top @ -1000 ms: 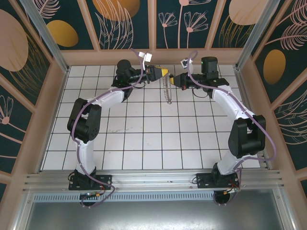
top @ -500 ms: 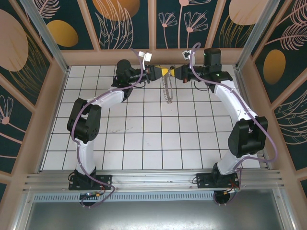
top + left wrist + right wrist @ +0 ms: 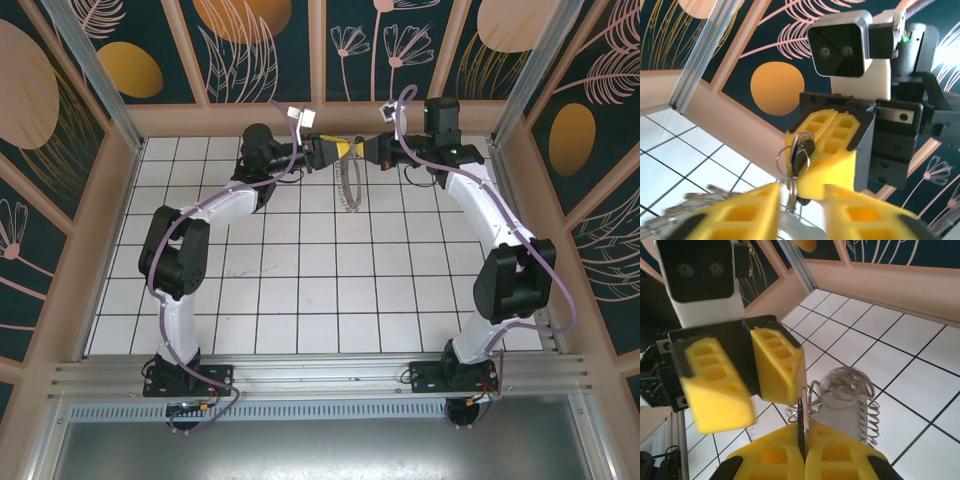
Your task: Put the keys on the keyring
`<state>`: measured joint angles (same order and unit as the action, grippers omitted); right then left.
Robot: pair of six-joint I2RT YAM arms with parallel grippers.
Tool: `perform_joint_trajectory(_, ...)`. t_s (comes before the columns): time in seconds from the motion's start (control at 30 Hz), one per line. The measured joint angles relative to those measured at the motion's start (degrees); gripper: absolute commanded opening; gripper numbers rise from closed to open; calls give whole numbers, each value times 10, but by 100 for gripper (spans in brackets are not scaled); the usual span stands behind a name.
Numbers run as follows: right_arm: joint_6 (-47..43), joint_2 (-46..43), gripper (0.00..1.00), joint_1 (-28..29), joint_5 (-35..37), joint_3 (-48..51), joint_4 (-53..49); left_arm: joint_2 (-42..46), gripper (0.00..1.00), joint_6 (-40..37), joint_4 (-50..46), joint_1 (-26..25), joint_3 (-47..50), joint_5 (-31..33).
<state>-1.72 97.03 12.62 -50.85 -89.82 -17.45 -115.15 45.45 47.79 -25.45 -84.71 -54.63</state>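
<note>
Both end effectors meet at the far edge of the counter [image 3: 300, 290], close under the painted back wall [image 3: 320, 118], and broad white tiled surface stretches back toward the bases. The right end effector [image 3: 804, 450] is clamped on the keys [image 3: 801, 152], a small, dark, flat metal piece pinched between its ribbed yellow fingers. The left end effector [image 3: 800, 200] faces it with its fingers parted. The keyring [image 3: 347, 188], a silvery coiled wire loop, hangs just below them.
</note>
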Motion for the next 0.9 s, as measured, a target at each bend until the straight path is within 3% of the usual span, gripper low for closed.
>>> perform_joint_trajectory(0.13, -8, 18, 0, -3, 5, -10, -2, 16, 46, -6, -12, 6, 13, 16)
perform_joint_trajectory(0.5, -10, 112, 0, -3, 3, -61, -6, 74, 50, -25, -38, 50, 54, 62)
perform_joint_trajectory(0.9, -9, 288, 0, 19, -14, -240, -13, 90, 51, -38, -77, 65, 78, 92)
